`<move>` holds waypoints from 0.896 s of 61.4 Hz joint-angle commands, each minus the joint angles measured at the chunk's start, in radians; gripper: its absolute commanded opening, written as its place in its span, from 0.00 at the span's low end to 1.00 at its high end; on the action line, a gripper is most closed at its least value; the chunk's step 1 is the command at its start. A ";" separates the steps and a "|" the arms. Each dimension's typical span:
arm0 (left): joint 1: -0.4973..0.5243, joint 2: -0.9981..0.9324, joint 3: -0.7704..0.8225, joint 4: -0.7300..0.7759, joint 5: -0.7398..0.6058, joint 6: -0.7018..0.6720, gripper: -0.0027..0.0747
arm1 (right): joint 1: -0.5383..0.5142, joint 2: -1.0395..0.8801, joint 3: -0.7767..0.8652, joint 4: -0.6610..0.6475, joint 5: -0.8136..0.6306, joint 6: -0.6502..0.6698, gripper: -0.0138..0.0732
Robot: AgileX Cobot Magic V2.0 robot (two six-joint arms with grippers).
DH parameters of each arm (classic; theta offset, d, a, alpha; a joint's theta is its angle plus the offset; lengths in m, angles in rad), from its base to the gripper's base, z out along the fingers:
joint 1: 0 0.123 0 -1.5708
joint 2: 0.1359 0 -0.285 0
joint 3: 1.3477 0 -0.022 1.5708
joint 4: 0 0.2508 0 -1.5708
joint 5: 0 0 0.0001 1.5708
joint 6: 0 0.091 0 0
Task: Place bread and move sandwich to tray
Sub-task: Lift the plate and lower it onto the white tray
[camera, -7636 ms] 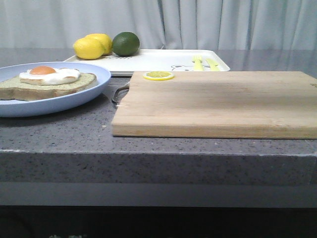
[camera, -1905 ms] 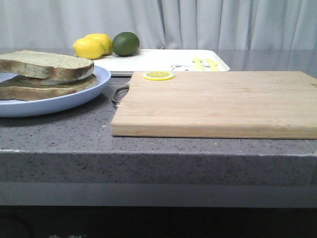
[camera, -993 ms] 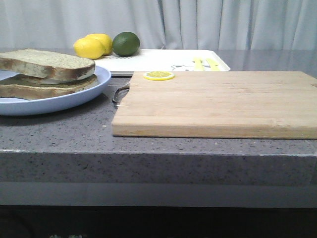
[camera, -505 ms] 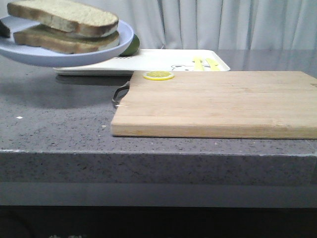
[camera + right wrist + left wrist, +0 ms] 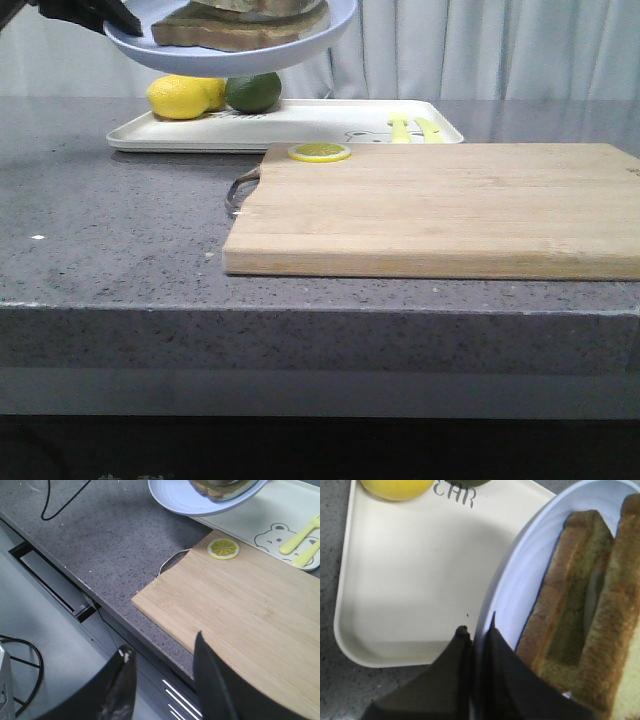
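Observation:
The sandwich (image 5: 240,30), two brown-crusted slices stacked, lies on a pale blue round plate (image 5: 230,58). My left gripper (image 5: 125,22) is shut on the plate's rim and holds it in the air above the left end of the white tray (image 5: 310,122). In the left wrist view my gripper (image 5: 477,630) pinches the plate rim (image 5: 520,565), with the sandwich (image 5: 580,605) beside it and the tray (image 5: 415,580) below. The plain bread is the sandwich's top slice. My right gripper (image 5: 162,655) is open and empty, off the table's front edge.
Two lemons (image 5: 180,97) and a lime (image 5: 253,92) sit on the tray's left end, under the plate. Yellow cutlery (image 5: 410,128) lies at its right end. A wooden cutting board (image 5: 450,205) with a lemon slice (image 5: 320,152) fills the front right.
A bread slice came to lie on the egg slice. The plate with the sandwich has since risen off the table and moved right and back, over the tray's left end.

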 commanded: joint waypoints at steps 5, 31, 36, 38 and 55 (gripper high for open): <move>-0.008 0.039 -0.133 -0.089 -0.016 -0.083 0.01 | -0.006 0.002 -0.025 0.020 -0.062 -0.001 0.52; -0.008 0.140 -0.164 -0.061 -0.028 -0.125 0.01 | -0.006 0.002 -0.025 0.020 -0.061 -0.001 0.52; -0.008 0.140 -0.164 -0.059 -0.038 -0.129 0.01 | -0.006 0.002 -0.025 0.020 -0.061 -0.001 0.52; -0.008 0.140 -0.164 -0.059 -0.043 -0.137 0.01 | -0.006 0.002 -0.025 0.020 -0.061 -0.001 0.52; -0.008 0.140 -0.164 -0.042 -0.055 -0.176 0.01 | -0.006 0.002 -0.025 0.020 -0.061 -0.001 0.52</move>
